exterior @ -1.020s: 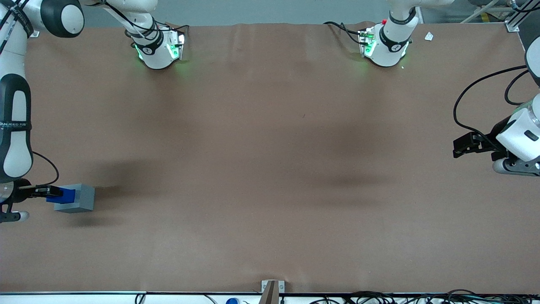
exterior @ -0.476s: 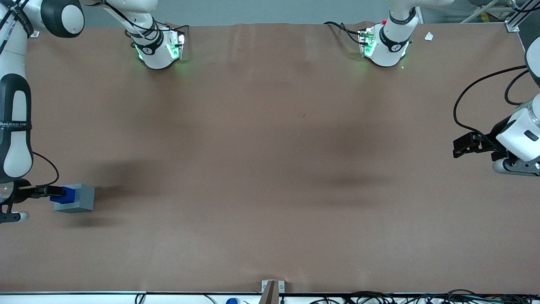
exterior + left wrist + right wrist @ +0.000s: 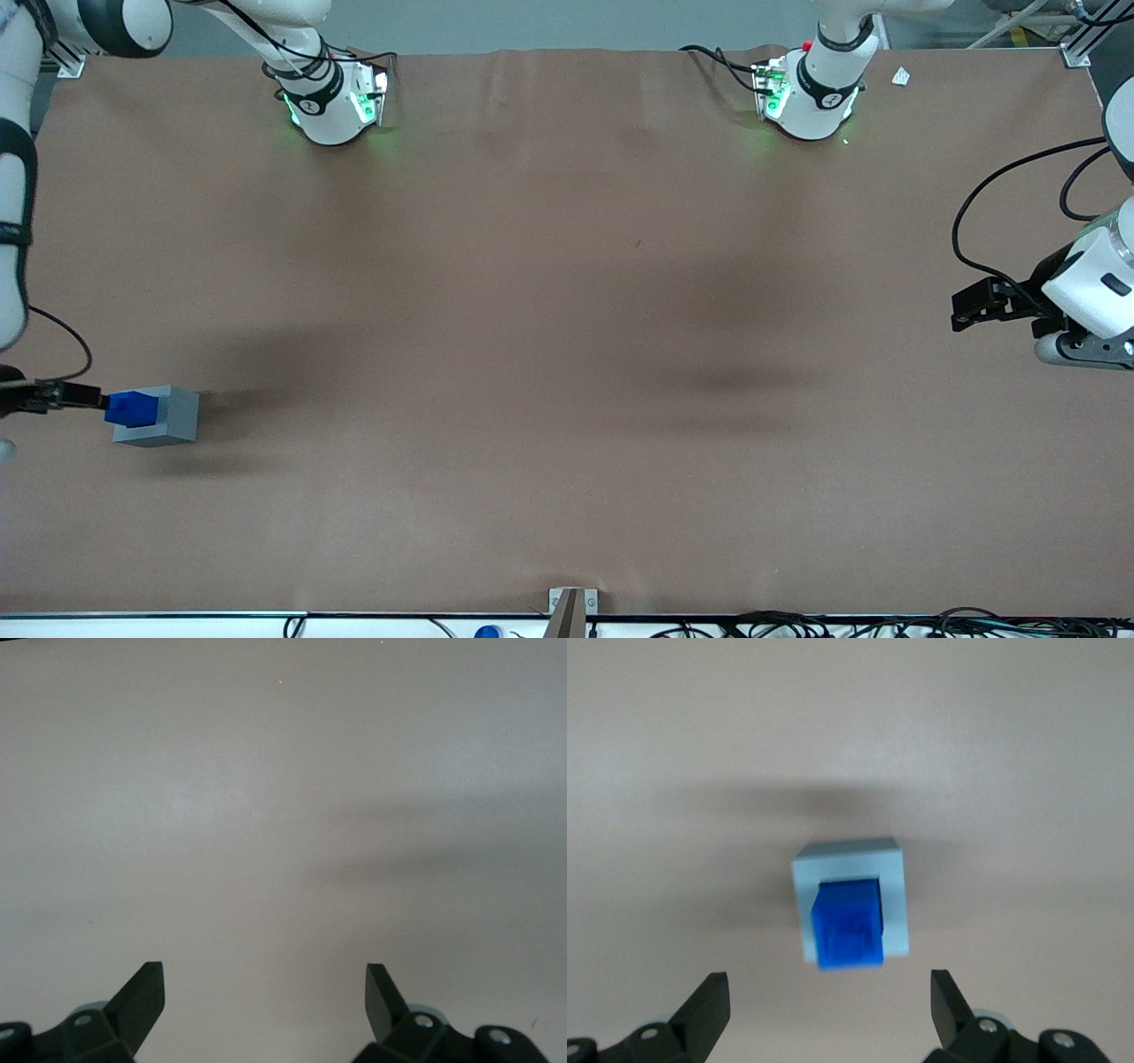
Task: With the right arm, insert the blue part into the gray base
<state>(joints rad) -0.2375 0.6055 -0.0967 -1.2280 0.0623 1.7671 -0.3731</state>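
The blue part (image 3: 131,408) sits in the recess of the gray base (image 3: 173,416), standing proud of its top face, near the working arm's end of the table. The right arm (image 3: 11,221) rises at that end. Its gripper (image 3: 89,397) hangs straight above the blue part, apart from it, open and empty. In the right wrist view the blue part (image 3: 849,926) is seated in the gray base (image 3: 850,855), and the gripper (image 3: 826,983) has its jaws spread wide, with nothing between the fingertips (image 3: 713,988).
The brown table (image 3: 567,354) stretches toward the parked arm's end. Two arm bases (image 3: 332,97) (image 3: 806,93) with green lights stand at the edge farthest from the front camera. A small metal bracket (image 3: 571,607) and cables lie at the nearest edge.
The gripper has let go of the blue part and risen straight up from it. The arm has lifted. The blue part stays in the gray base.
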